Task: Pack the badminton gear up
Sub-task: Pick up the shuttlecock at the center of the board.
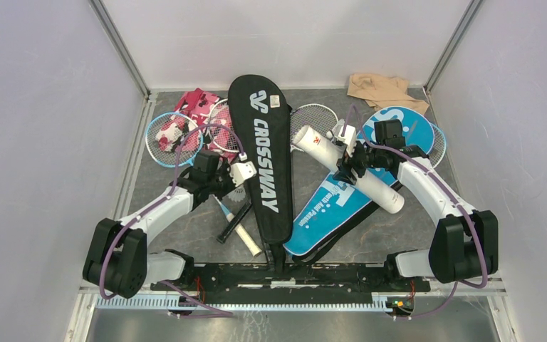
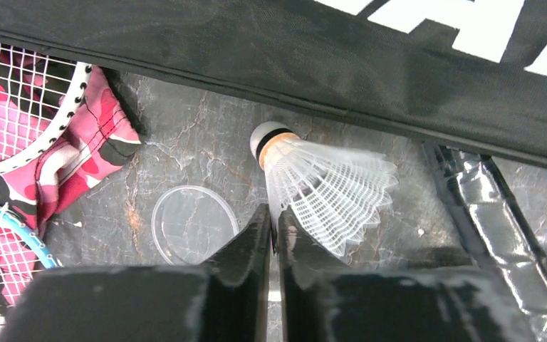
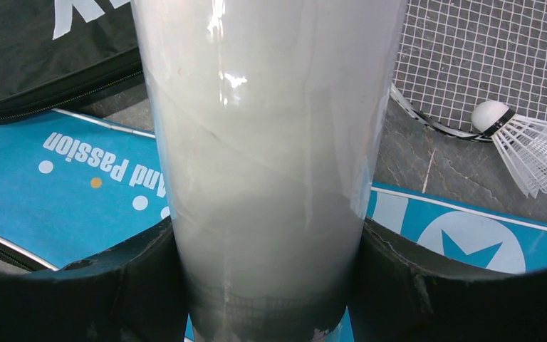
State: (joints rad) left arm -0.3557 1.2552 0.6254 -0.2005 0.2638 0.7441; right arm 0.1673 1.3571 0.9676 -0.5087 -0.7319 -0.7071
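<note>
Top view: the left gripper sits low beside the long black "CROSSWAY" racket cover. The right gripper straddles the white cylindrical tube, which is held above the blue racket-shaped cover. Both wrists hide their fingertips here.

Left wrist view: the fingers are almost together and seem to nip the skirt edge of a white lacy-skirted shuttlecock on the table, probably to carry it to the tube. The contact itself is hard to confirm. A clear round plastic lid lies nearby.

Right wrist view: the jaws clamp the tube's 2 sides, likely to steady it for loading. Both tube ends are cut off
</note>
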